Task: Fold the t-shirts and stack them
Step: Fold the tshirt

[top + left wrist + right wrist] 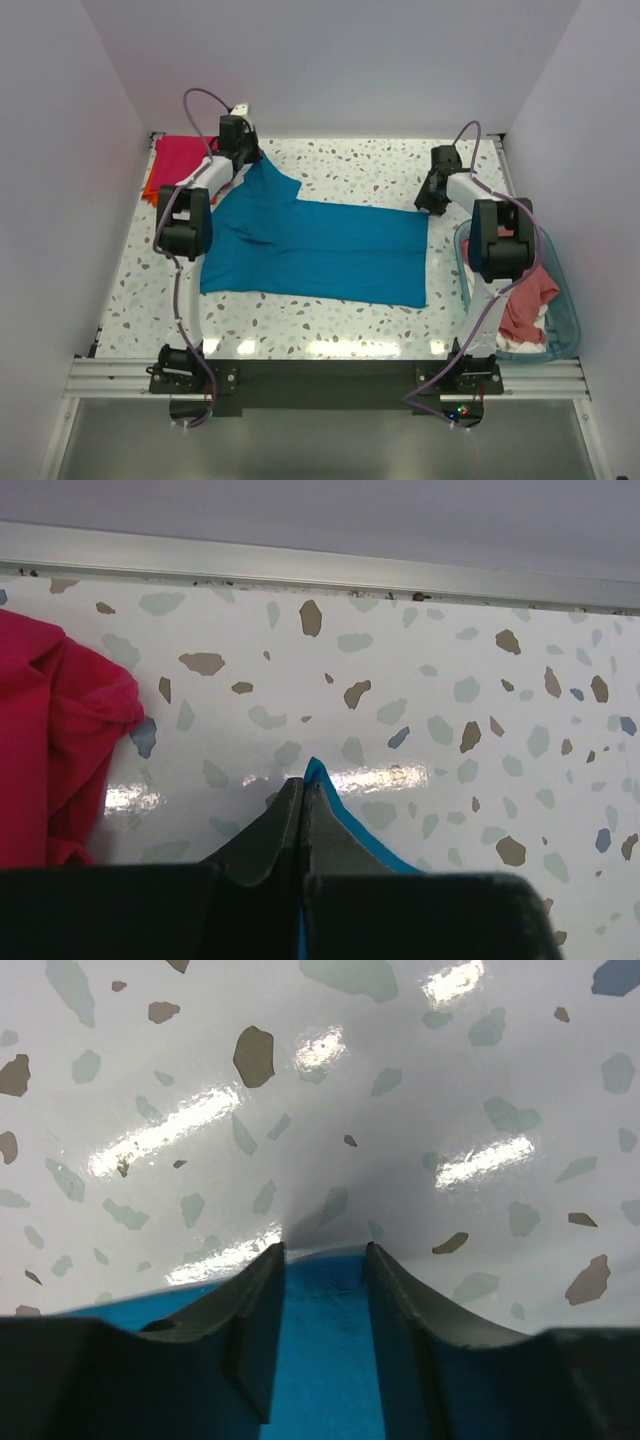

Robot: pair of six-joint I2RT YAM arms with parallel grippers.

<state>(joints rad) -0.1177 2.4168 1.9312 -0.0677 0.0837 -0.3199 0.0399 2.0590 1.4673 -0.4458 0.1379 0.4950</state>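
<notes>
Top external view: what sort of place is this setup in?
Probably a purpose-built robot test cell, not a home: plain white walls box in a speckled table, with an aluminium mounting rail along its near edge.

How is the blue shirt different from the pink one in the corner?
The blue shirt lies spread out wide in the middle of the table; the pink shirt is folded small in the far left corner. The left gripper pinches the blue shirt's edge, while no gripper touches the pink shirt. Both are plain, soft cloth shirts.
</notes>
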